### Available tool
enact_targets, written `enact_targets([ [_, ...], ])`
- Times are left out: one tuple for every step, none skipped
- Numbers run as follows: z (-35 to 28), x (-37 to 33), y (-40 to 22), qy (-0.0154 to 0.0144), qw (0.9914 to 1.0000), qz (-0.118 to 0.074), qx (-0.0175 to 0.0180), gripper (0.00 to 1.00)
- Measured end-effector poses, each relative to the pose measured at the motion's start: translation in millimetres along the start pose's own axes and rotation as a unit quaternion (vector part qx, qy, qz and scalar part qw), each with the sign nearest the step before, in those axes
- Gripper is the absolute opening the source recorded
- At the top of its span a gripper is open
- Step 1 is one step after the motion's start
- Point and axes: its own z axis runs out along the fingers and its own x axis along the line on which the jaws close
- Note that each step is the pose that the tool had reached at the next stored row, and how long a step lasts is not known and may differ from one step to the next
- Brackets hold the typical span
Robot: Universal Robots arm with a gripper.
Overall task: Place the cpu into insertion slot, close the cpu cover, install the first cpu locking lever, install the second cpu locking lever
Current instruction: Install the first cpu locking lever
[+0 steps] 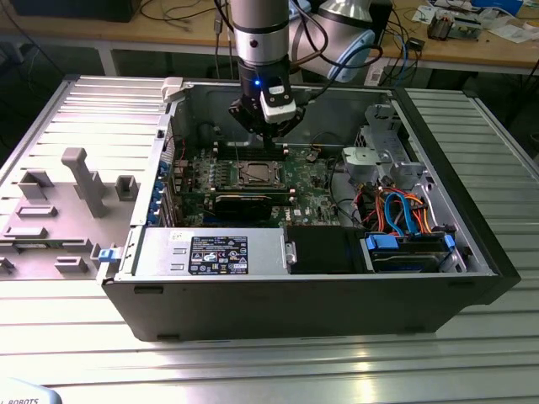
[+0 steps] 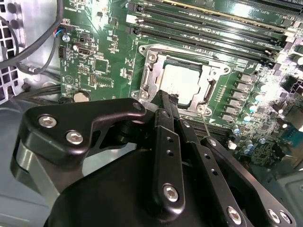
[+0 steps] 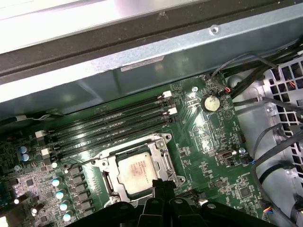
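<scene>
open pc case [image 1: 472, 252] sits on slatted metal table [image 1: 269, 362]. inside: green mobo [image 1: 312, 181], long black exp card [image 1: 244, 202] across it, psu [image 1: 210, 252] along the front wall, drive bay [image 1: 404, 248] w/ blue + orange cables [image 1: 396, 210] at the exterior view's right. socket [image 3: 102, 165] sits mid-board just beside the mem slots [image 3: 109, 125]. cpu [image 3: 137, 176] is already in it, lying flat, silvery top up, seen in both wrist views. cover [image 3: 166, 163] is down around the chip, which shows thru its window. thin wire lever [image 3: 94, 160] stands up from a corner of the socket, not latched. gripper [image 2: 164, 97] hangs inside the case right over the socket edge, tip in the air well above it, not touching. fingers [image 2: 163, 127] are drawn together, nothing visible between them. grey fixture tray [image 1: 50, 210] w/ grey blocks lies outside the case at the exterior view's left.
</scene>
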Motion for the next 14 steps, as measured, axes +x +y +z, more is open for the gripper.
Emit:
enact_targets([
  [0.0,0.1,0.0,-0.0001,1.00000,-0.001,-0.0002,0.11],
  [0.0,0.1,0.0,-0.0001,1.00000,-0.002,-0.0002,0.11],
  [0.0,0.1,0.0,-0.0001,1.00000,-0.002,-0.0003,0.11],
  [0.0,0.1,0.0,-0.0001,1.00000,-0.002,-0.0003,0.11],
  [0.0,0.1,0.0,-0.0001,1.00000,-0.002,-0.0002,0.11],
  [0.0,0.1,0.0,-0.0001,1.00000,-0.002,-0.0002,0.11],
  [0.0,0.1,0.0,-0.0001,1.00000,-0.002,-0.0003,0.11],
  [0.0,0.1,0.0,-0.0001,1.00000,-0.002,-0.0004,0.11],
  [0.0,0.1,0.0,0.0000,0.99999,-0.005,-0.0006,0.11],
  [0.0,0.1,-0.1,0.0002,0.99995,-0.010,-0.0011,0.11],
  [0.0,0.1,-0.1,0.0005,0.99986,-0.017,-0.0020,0.11],
  [0.1,0.1,-0.1,0.0009,0.99967,-0.026,-0.0031,0.11],
  [0.2,0.1,0.0,0.0013,0.99936,-0.036,-0.0042,0.11],
  [0.4,0.1,0.0,0.0017,0.99898,-0.045,-0.0053,0.11],
])
